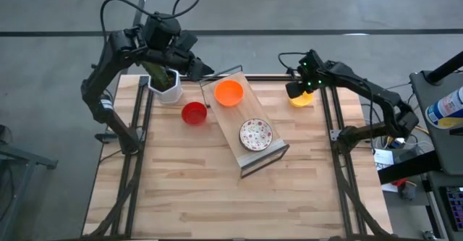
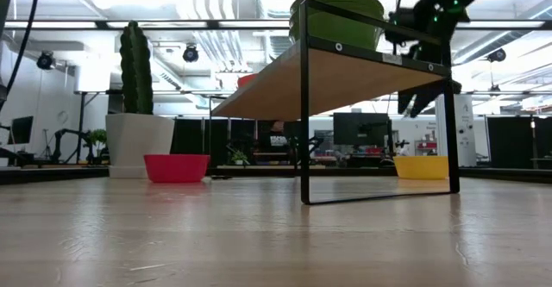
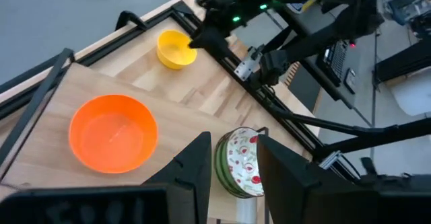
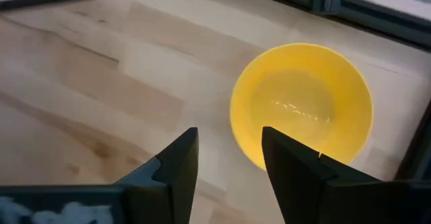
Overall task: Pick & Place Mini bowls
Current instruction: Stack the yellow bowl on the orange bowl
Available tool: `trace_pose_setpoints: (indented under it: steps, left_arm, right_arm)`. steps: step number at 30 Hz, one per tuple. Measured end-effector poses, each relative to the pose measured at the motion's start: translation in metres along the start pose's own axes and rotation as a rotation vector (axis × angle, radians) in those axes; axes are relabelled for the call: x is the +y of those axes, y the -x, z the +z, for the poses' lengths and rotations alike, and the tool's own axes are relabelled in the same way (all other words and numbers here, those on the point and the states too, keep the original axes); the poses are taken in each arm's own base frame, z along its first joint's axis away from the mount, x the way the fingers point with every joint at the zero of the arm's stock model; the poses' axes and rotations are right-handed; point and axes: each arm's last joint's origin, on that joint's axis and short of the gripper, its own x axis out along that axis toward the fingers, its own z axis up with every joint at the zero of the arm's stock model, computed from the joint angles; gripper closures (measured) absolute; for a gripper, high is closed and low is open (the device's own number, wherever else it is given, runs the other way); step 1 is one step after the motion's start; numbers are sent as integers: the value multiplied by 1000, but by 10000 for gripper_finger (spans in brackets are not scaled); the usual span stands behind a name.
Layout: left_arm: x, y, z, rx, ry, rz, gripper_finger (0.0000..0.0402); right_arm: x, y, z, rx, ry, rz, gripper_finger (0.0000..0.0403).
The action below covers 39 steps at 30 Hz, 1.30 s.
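A yellow mini bowl [image 1: 302,99] [image 4: 303,106] [image 2: 421,166] sits on the table near its far right corner. My right gripper [image 1: 294,90] [image 4: 229,150] [image 2: 423,97] hovers open above its near-left rim, clear of it. An orange bowl [image 1: 229,92] [image 3: 113,131] and a stack of white red-speckled bowls [image 1: 255,134] [image 3: 239,162] rest on a slanted wooden shelf board [image 1: 264,111]. A plain red bowl [image 1: 194,113] [image 2: 176,167] stands on the table left of the shelf. My left gripper [image 1: 205,70] [image 3: 236,160] waits open, high over the shelf's far end.
A white pot holding a cactus [image 1: 166,85] [image 2: 138,140] stands at the far left, under my left arm. The shelf's black metal frame [image 2: 304,106] raises the board above the table. Bare wooden tabletop [image 1: 217,197] fills the near half. Black rails [image 1: 329,125] edge the table.
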Motion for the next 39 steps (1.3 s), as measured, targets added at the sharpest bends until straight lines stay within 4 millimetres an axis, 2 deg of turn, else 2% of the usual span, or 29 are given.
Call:
trace_pose_setpoints:
  steps: [18,32,39]
  left_arm:
    - [-3,-1,0,-10,0,-15,291]
    - [-3,-1,0,-10,7,-15,291]
    - [-3,-1,0,-10,7,-15,291]
  right_arm:
    - [-22,-53,-35,45,85,-21,253]
    - [-26,-63,-45,53,248,-23,261]
    - [-28,-72,-47,71,273,-26,262]
